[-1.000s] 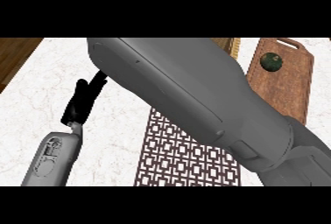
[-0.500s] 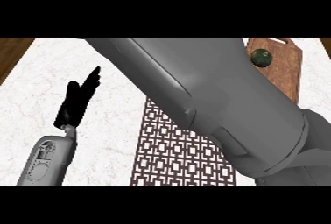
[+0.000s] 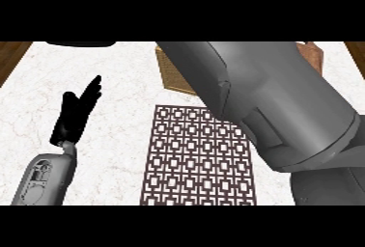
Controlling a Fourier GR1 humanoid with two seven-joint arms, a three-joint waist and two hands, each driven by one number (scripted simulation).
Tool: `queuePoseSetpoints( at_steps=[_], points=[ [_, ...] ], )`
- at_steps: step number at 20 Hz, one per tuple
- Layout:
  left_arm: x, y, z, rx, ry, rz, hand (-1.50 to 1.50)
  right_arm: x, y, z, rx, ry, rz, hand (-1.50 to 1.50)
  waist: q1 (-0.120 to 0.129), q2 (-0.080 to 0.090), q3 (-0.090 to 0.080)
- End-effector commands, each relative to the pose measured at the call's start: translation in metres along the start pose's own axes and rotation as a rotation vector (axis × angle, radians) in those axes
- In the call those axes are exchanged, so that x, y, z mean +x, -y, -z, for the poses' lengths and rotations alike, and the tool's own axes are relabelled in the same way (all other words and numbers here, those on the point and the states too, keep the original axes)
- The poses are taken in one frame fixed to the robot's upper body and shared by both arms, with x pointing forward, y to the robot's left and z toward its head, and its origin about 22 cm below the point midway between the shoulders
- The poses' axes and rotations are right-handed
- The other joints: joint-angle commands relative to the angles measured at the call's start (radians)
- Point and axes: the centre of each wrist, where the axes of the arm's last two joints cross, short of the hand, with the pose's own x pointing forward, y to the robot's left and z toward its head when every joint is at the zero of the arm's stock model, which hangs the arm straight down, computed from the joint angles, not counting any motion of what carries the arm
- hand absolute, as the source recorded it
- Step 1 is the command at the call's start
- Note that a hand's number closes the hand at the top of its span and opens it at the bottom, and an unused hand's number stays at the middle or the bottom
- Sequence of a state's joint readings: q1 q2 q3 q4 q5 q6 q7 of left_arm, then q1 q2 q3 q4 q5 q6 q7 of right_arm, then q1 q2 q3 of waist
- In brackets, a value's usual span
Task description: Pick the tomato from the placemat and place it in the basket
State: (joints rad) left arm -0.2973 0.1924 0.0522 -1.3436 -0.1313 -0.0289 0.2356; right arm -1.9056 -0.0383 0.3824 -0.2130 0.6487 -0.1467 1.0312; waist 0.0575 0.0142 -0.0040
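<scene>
The black left hand (image 3: 75,113) rests open, fingers straight, left of the dark brown lattice-patterned placemat (image 3: 196,159). The grey right forearm (image 3: 271,106) crosses above the placemat, hiding most of what may be a woven tan basket (image 3: 173,72); the right hand's state cannot be told.

We look down on a white marbled counter (image 3: 128,96) with faint grey veins, evenly lit. Past its left and right edges we see strips of brown wood floor (image 3: 13,53). No walls or windows show.
</scene>
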Motion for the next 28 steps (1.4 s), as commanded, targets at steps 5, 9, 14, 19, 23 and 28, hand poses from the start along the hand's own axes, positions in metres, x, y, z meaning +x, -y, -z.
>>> queuePoseSetpoints(
  at_steps=[5, 9, 14, 19, 23, 28],
  points=[
    [-0.004, -0.004, -0.008, 0.020, 0.001, 0.010, 0.00, -0.049, -0.035, 0.042, 0.055, 0.005, -0.040, 1.50, -0.023, 0.000, 0.003],
    [-0.023, -0.003, -0.016, 0.040, -0.030, -0.003, 0.00, -0.064, -0.026, 0.056, 0.106, 0.043, -0.004, 1.50, -0.037, -0.008, 0.003],
    [0.000, -0.002, -0.003, 0.028, -0.016, -0.007, 0.00, -0.070, -0.063, 0.050, 0.128, 0.042, -0.008, 1.50, -0.027, -0.002, 0.003],
    [-0.014, -0.003, -0.002, 0.026, -0.022, -0.008, 0.00, -0.084, -0.076, 0.056, 0.178, 0.021, 0.055, 1.50, -0.032, -0.002, 0.003],
    [-0.005, -0.021, -0.004, 0.037, 0.004, -0.002, 0.00, -0.115, -0.129, 0.052, 0.229, -0.103, 0.180, -1.50, -0.022, 0.004, 0.003],
    [-0.014, 0.001, -0.014, 0.022, 0.009, 0.012, 0.00, -0.113, -0.111, 0.060, 0.181, -0.071, 0.270, -1.50, -0.010, 0.001, 0.003]
  ],
)
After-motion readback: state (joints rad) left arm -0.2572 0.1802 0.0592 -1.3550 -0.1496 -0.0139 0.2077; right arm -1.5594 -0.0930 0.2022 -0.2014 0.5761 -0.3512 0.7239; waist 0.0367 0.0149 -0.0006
